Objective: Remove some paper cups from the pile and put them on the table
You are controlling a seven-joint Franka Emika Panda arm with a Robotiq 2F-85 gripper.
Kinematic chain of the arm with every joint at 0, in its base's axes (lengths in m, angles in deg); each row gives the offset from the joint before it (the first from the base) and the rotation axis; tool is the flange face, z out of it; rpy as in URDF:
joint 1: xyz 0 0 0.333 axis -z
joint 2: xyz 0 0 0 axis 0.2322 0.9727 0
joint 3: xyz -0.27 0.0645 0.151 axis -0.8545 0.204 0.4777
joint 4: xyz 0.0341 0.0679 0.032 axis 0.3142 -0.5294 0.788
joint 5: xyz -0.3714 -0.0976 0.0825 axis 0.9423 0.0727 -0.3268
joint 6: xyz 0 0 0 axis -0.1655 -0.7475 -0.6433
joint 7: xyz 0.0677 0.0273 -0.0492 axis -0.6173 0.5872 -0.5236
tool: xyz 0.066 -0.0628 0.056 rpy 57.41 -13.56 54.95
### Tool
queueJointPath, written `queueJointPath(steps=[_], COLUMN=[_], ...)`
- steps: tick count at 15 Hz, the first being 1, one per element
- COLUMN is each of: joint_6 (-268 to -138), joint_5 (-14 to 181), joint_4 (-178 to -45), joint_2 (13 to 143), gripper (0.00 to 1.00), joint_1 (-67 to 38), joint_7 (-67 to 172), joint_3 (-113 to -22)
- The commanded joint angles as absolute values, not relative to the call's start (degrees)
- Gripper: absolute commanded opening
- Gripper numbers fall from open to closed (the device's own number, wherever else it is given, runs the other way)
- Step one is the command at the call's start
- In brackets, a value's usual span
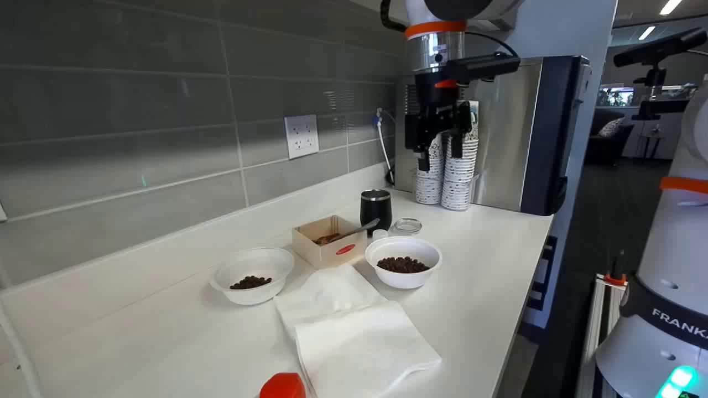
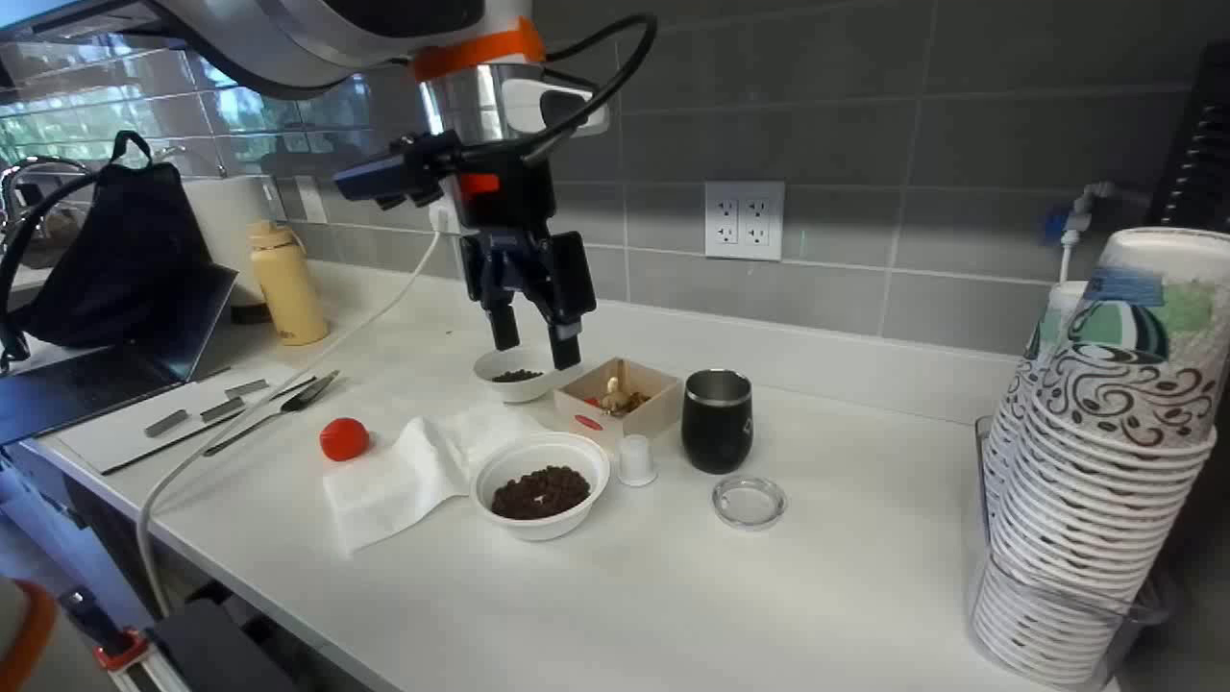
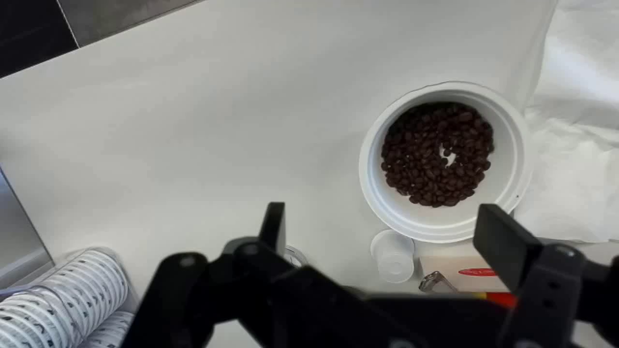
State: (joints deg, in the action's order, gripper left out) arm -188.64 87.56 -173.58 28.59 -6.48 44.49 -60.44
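The pile point(image 2: 1095, 519) is a tall column of nested white paper cups with dark greenish-blue print. It stands at the right in an exterior view, before the steel machine in an exterior view point(image 1: 459, 177), and at the lower left in the wrist view point(image 3: 72, 295). A second column point(image 1: 428, 179) stands beside it. The paper cups show only nested in these columns. My gripper point(image 2: 534, 338) is open and empty, high above the off-white table point(image 2: 788, 586) and well apart from the pile. Its spread fingers also show in the wrist view point(image 3: 384, 227).
Two white bowls of dark bits point(image 1: 402, 281) point(image 1: 251, 297), an open wooden box point(image 1: 332, 251), a black mug point(image 2: 717, 428), a clear lid point(image 2: 750, 503) and a small white cup point(image 2: 635, 459) stand below and near the gripper. White cloths point(image 1: 365, 348) lie nearby. A steel machine point(image 1: 506, 138) stands behind the pile.
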Motion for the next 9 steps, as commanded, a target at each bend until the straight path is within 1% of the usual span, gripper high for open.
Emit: queueJointPath(steps=[1, 5, 9], joint_6=[-188.49, -188.25, -181.74], joint_5=[87.84, 88.40, 94.03], joint_4=[-173.50, -173.49, -172.66], joint_2=[28.60, 28.18, 24.29], gripper=[1.00, 1.00, 1.00], joint_1=[-6.97, -7.00, -5.14], joint_7=[44.28, 46.39, 53.92], joint_3=[-60.92, -61.64, -64.68])
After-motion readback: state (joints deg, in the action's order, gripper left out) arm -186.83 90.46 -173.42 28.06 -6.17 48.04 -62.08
